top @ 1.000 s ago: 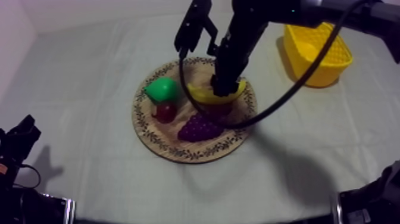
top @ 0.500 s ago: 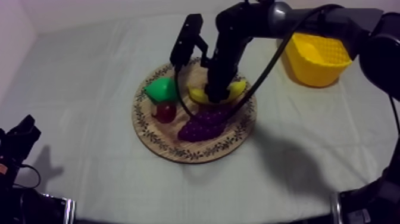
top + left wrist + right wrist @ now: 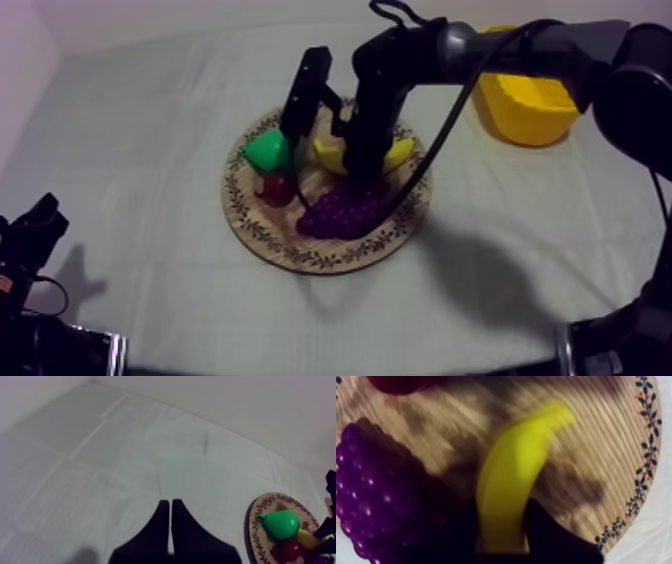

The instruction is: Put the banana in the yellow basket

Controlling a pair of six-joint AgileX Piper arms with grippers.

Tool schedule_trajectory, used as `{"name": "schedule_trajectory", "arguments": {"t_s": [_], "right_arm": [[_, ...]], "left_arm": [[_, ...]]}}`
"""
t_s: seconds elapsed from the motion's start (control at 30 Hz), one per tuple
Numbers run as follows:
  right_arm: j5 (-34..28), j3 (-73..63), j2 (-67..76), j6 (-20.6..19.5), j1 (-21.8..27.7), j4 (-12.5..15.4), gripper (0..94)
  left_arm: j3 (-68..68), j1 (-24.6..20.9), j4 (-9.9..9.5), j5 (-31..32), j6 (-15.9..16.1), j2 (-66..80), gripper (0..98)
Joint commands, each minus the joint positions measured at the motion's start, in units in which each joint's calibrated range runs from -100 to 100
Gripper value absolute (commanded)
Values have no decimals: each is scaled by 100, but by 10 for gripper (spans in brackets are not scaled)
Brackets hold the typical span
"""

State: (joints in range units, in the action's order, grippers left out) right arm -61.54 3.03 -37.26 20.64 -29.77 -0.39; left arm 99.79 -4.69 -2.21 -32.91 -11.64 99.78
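My right claw is closing on the banana on the board, grapes just beside | left claw pinched shut over bare surface | basket near far right edge, open cloth between.

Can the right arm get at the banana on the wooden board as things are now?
Probably yes: the right gripper is down at the banana on the wooden board, nothing lies over it, and the grapes sit beside it.
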Motion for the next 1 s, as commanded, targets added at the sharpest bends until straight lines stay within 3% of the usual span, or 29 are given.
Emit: {"name": "schedule_trajectory", "arguments": {"t_s": [0.0,0.43,0.97], "right_arm": [[7,-31,-31,-22,-13,-21,130],[50,-115,668,-404,216,-331,72],[640,360,2451,-1238,1150,-1005,72]], "left_arm": [[-1,2,3,0,1,5,1],[-1,2,3,0,1,5,1],[-1,2,3,0,0,5,1]]}}
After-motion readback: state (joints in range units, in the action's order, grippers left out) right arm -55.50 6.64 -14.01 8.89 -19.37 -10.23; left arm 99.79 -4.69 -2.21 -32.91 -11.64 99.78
